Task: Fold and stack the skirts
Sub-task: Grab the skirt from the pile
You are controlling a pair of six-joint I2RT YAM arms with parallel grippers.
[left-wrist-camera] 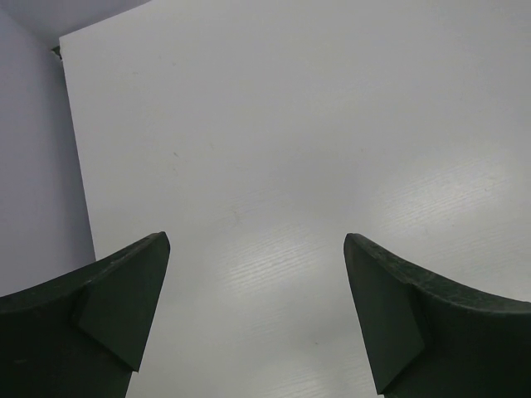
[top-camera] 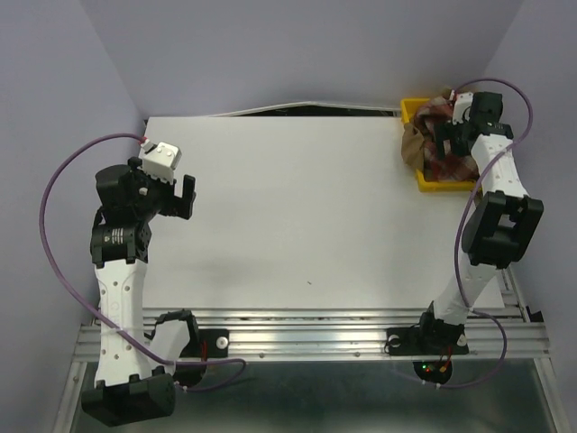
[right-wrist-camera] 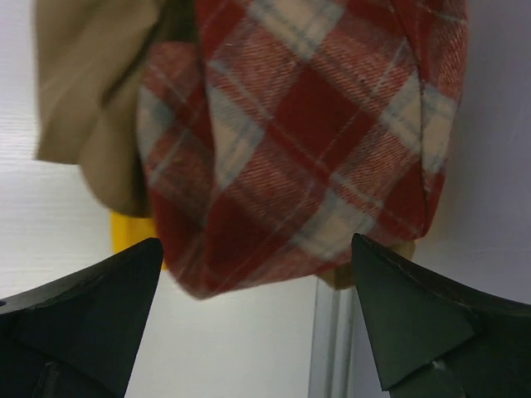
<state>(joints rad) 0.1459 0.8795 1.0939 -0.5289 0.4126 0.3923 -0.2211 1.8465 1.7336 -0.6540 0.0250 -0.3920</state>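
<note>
Arm stretched far forward, the right gripper (right-wrist-camera: 257,249) gapes empty just short of the plaid skirt (right-wrist-camera: 307,141), with the tan skirt (right-wrist-camera: 91,99) beside it. The left gripper (left-wrist-camera: 257,240) hangs wide and empty over the table (left-wrist-camera: 290,124).

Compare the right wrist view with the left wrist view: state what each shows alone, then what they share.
Right wrist only: the red-and-cream plaid skirt bunched beside the tan skirt, with a sliver of the yellow tray showing at their edge. Left wrist only: a bare corner of the white table. Both: a lilac wall bordering the white tabletop, and the view's own dark fingers spread wide, so the left gripper and the right gripper are open.
</note>
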